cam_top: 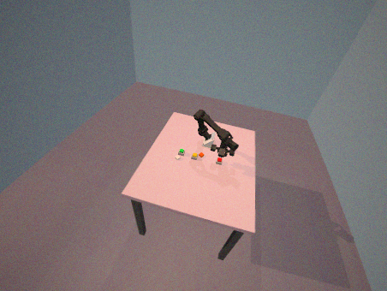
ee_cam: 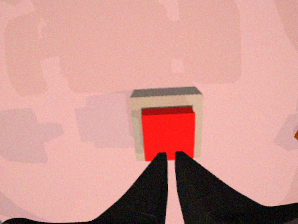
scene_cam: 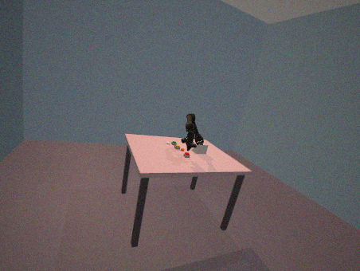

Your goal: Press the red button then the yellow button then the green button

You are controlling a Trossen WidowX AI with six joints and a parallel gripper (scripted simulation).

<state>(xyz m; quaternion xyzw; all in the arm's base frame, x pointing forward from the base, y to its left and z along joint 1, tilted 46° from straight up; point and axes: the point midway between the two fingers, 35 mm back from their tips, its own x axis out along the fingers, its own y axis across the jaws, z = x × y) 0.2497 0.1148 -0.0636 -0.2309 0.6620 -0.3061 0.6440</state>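
Hovering closed, hand [ee_cam: 170, 157] tips point at square red button [ee_cam: 168, 132].

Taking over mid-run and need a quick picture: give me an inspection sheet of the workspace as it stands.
Surface: pink table, four dark legs.
Job's things: red button on a grey base, directly ahead of the jaws; yellow button and green button in a row beside it.
Clutter: orange block near the yellow button; white block by the green one.
Grippers: gripper with jaws shut on nothing, tips poised at the red button's near edge; contact cannot be told.
Cables: nothing seen.
Surroundings: blue walls, mauve floor, nothing else seen.
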